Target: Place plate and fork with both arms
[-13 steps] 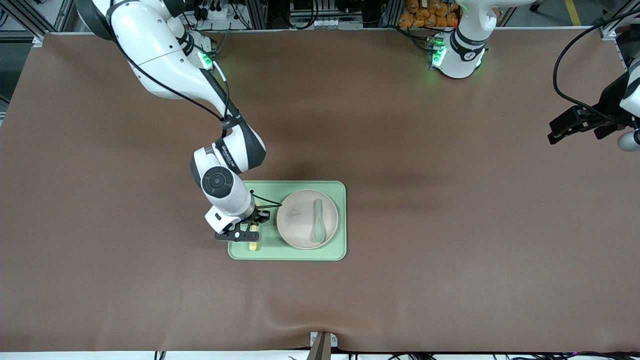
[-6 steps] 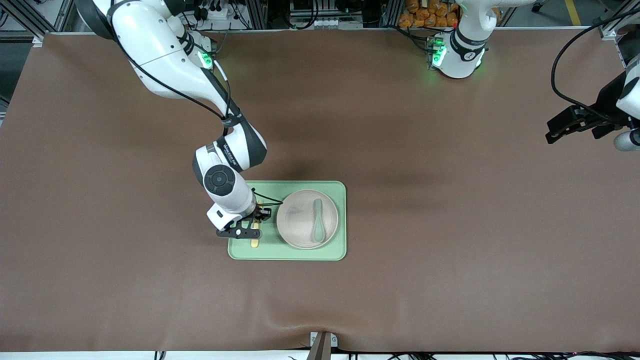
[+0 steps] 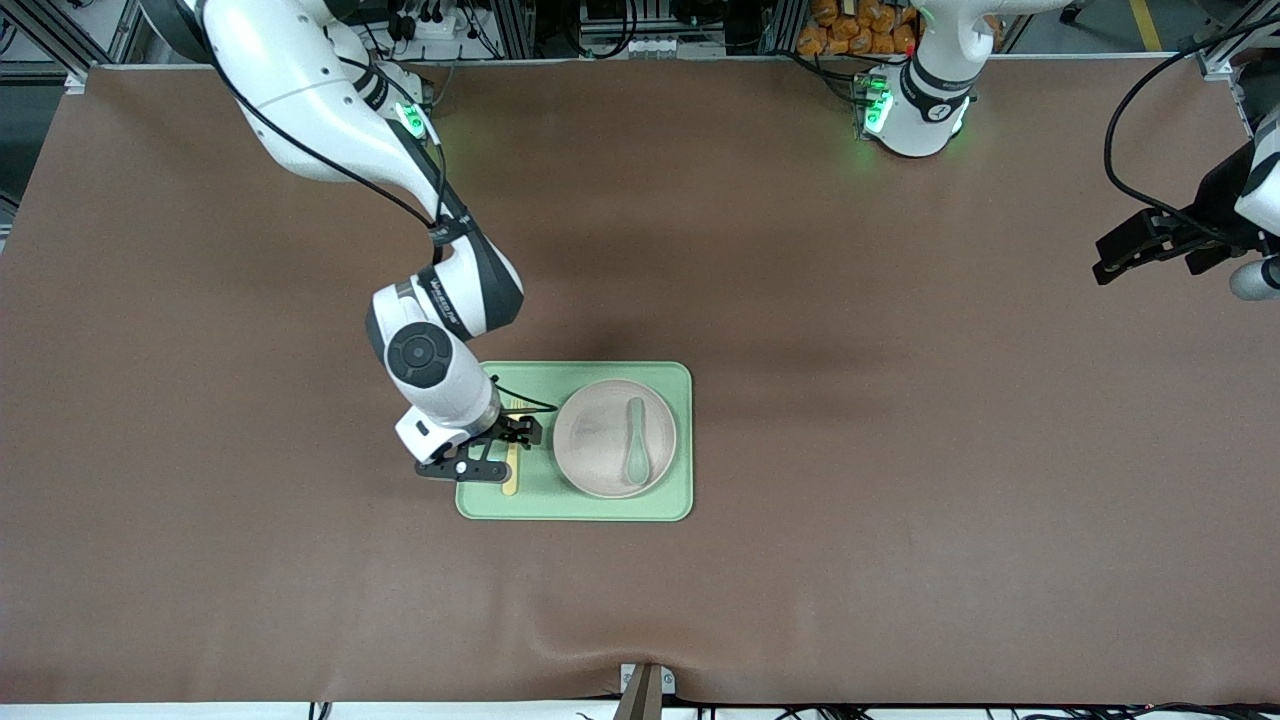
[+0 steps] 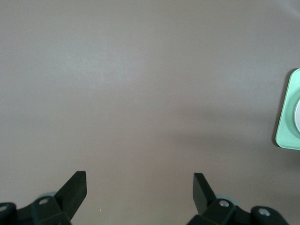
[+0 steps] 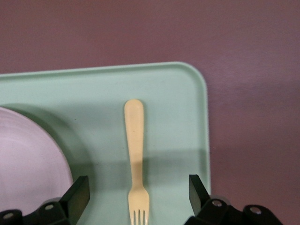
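Pale-yellow plastic fork [image 5: 135, 159] lay on rectangular light-green tray [image 5: 178, 93] beside round speckled beige-pink plate [image 3: 614, 437]. Right gripper [image 5: 136, 192] over fork, jaws wide, holding nothing. Left gripper [image 4: 139, 187] waited w/ jaws wide over bare table [image 4: 140, 84].

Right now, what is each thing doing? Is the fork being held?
fork: lying flat on the tray, beside the plate, not held.
plate: sitting on the tray, spoon in it.
spoon: lying in the plate.
tray: flat on the table, holding plate and fork.
right gripper: open, just over the fork.
left gripper: open, waiting over bare table at the left arm's end.
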